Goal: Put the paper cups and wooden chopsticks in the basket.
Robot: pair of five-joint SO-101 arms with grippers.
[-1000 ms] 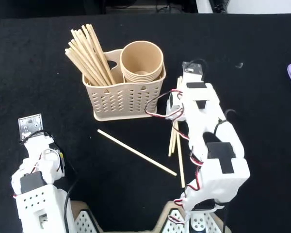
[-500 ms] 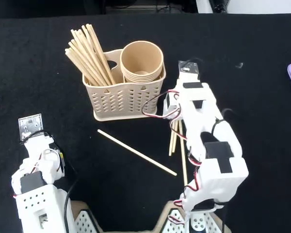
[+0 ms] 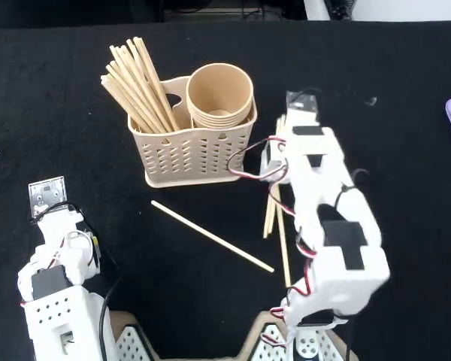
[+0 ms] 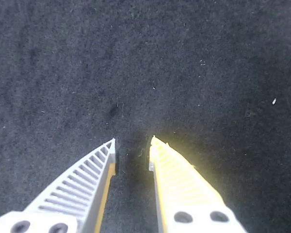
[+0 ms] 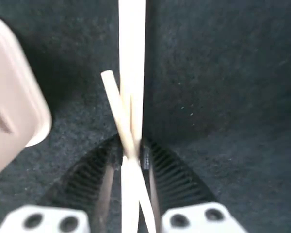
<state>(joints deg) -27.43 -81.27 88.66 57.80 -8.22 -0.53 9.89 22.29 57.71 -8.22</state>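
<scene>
Key relation: the held chopsticks [image 5: 132, 48] are gripped by the right gripper [image 5: 131, 156]. The basket [image 3: 192, 154] stands just beside them on the left arm's side, and its rounded corner is seen close to the bundle in the right wrist view.
Long axis: the bundle is laid lengthwise along the right arm, roughly parallel to the basket's nearer end wall. It reaches out past the fingertips and trails back under the arm. One stick is crossed at a slight angle over the rest.
Nearer arm: the right arm is placed beside the basket; the left gripper [image 4: 132, 145] is kept well apart, low over the bare table [image 3: 391, 195].
Right fingers: clenched on the bundle.
Left fingers: parted a little, with nothing between them.
Basket contents: a stack of paper cups [image 3: 219, 94] is nested in the compartment nearer the right arm. A bunch of basket chopsticks [image 3: 135, 83] is leaned in the farther one, tilted outward.
Loose chopstick [image 3: 210, 235]: laid flat and diagonal on the table in front of the basket, between the two arms.
Look of the bundle: thin, straight, pale bare wood; the count cannot be told.
Next move, as judged: the bundle must be raised, tipped upright and carried over the cups to the farther compartment.
</scene>
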